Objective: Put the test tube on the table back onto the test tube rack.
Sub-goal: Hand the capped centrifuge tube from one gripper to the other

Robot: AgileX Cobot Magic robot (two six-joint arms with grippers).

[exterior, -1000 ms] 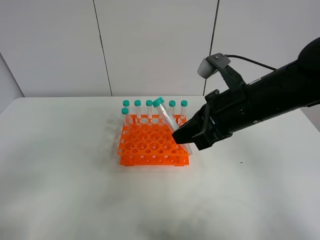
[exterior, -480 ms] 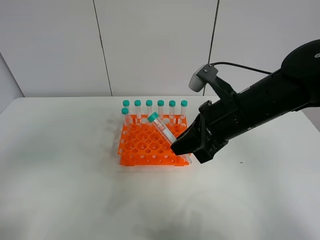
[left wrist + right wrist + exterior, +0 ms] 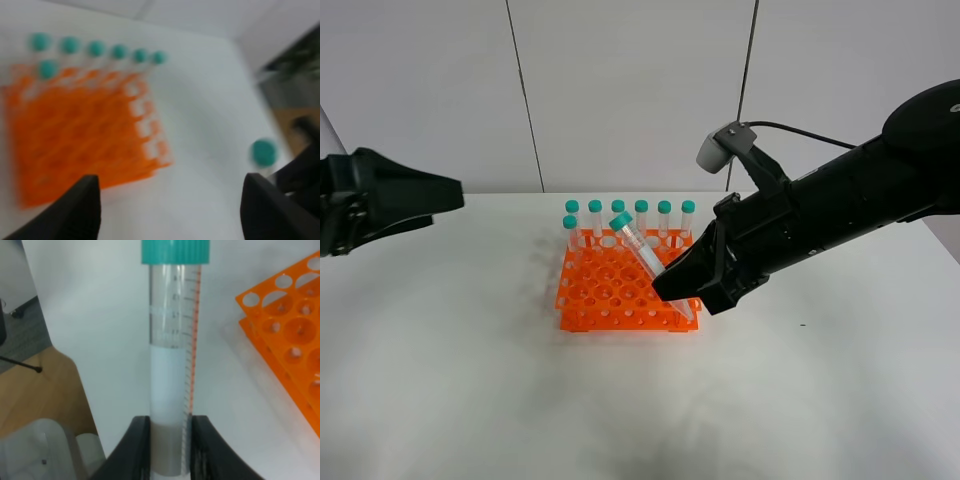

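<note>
The test tube (image 3: 642, 252), clear with a teal cap, is held tilted above the front right part of the orange test tube rack (image 3: 605, 292), its cap leaning up and left. My right gripper (image 3: 678, 288) is shut on its lower part. In the right wrist view the test tube (image 3: 172, 365) stands between the black fingers (image 3: 137, 450), with the rack (image 3: 295, 345) beside it. My left gripper (image 3: 448, 205) hovers open at the far left, well away from the rack. The blurred left wrist view shows the rack (image 3: 75, 130) beyond its wide-apart fingers (image 3: 75, 210).
Several teal-capped tubes (image 3: 641, 215) stand upright along the rack's back row, with one more (image 3: 570, 228) just in front at its left end. The white table (image 3: 620, 400) lies bare around the rack. A grey wall stands behind.
My left gripper has come into view from the left edge. My right gripper has shifted slightly left with the tube, and the tube's cap has swung left and then risen a little.
</note>
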